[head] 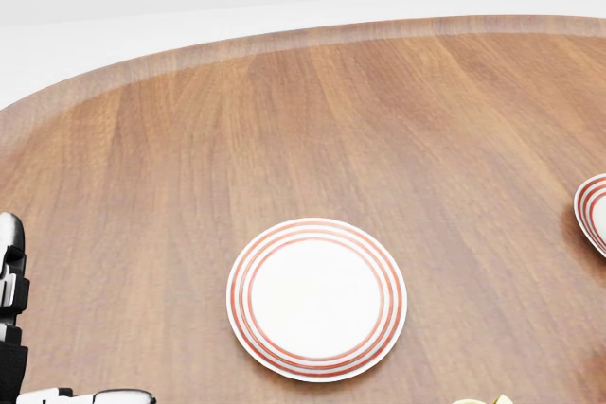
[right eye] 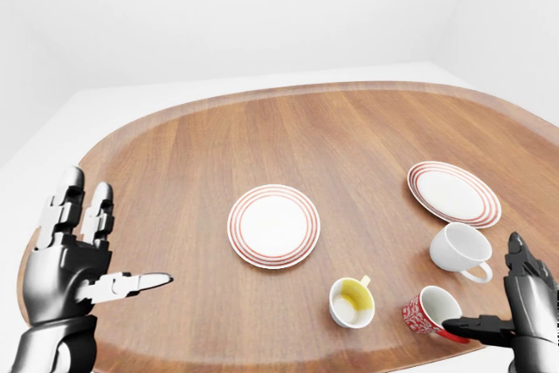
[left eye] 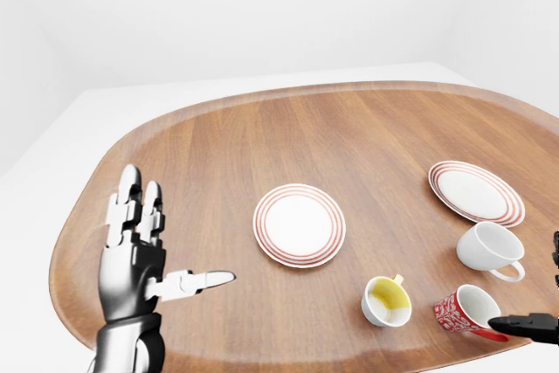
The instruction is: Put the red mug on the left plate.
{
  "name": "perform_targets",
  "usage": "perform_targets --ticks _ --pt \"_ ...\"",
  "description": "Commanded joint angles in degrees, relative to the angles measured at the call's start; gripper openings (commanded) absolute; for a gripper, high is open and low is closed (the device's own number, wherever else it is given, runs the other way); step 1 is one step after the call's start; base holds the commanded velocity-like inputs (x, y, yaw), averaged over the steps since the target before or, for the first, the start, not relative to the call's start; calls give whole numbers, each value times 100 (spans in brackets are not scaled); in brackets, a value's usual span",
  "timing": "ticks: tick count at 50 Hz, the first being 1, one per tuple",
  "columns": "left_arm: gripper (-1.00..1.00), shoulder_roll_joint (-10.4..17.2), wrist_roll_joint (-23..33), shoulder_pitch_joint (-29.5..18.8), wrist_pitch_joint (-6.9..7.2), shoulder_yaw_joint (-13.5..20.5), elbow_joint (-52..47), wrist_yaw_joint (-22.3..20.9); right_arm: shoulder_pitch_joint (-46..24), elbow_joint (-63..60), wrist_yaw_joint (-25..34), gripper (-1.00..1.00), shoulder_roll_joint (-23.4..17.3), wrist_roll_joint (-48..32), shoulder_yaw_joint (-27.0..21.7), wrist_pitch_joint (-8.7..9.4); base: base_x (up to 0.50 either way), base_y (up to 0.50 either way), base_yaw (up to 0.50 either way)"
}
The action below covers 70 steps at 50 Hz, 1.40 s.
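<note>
The red patterned mug (right eye: 426,312) sits near the table's bottom right edge, its white inside turned toward my right hand. My right hand (right eye: 485,290) is open just right of it, the black thumb tip at the mug's rim and the fingers raised. The left plate (right eye: 273,225), white with red rings, lies bare in the middle of the table and also shows in the head view as the left plate (head: 316,298). My left hand (left eye: 179,229) hovers open at the table's left side, fingers up and thumb pointing right, well apart from the plate.
A white mug with a yellow inside (right eye: 351,301) stands just left of the red mug. A white mug (right eye: 458,249) sits above the red one, below the right plate (right eye: 453,193). The oval wooden table (left eye: 218,146) has a raised rim, with white floor around it.
</note>
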Motion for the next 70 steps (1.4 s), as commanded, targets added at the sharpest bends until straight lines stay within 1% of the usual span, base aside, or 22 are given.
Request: perform_targets --ticks 1,5,7,9,14,22,31,37,39,44,53,56,65,70 --pt "100 5 -4 7 -3 -1 -2 5 20 468 -259 100 -50 133 196 0 0 0 0" --pt "100 6 6 1 1 -9 5 7 31 735 -337 100 -101 214 256 0 0 0 0" --pt "100 7 7 -3 5 -9 4 11 46 855 -128 100 -138 169 384 0 0 0 0" --pt "100 8 9 -5 6 -12 6 12 46 958 -51 100 -160 105 486 0 0 0 0" --pt "100 9 12 2 -4 -19 9 12 52 1000 -76 100 -175 97 545 0 0 0 0" --pt "100 8 19 18 -25 -35 10 8 116 894 -82 100 -145 120 421 0 0 0 0" --pt "100 16 27 7 -10 -46 17 19 96 955 -165 100 -174 141 329 0 0 0 0" --pt "100 26 41 -7 3 -69 25 39 56 599 -350 100 -233 187 -56 0 0 0 0" --pt "100 30 56 -11 -2 -84 37 48 43 625 -372 100 -248 177 -97 0 0 0 0" --pt "100 42 51 -24 19 -91 33 62 -26 830 -460 100 -326 160 -47 0 0 0 0" --pt "100 58 66 -47 41 -108 36 85 -234 1162 -424 100 -664 212 113 0 0 0 0" --pt "100 61 49 -56 56 -88 32 86 -251 1277 -476 100 -702 277 158 0 0 0 0" --pt "100 54 63 -57 54 -90 34 82 -325 2008 -832 100 -887 573 374 0 0 0 0" --pt "100 56 64 -55 50 -95 38 88 -308 2178 -950 100 -926 664 475 0 0 0 0"
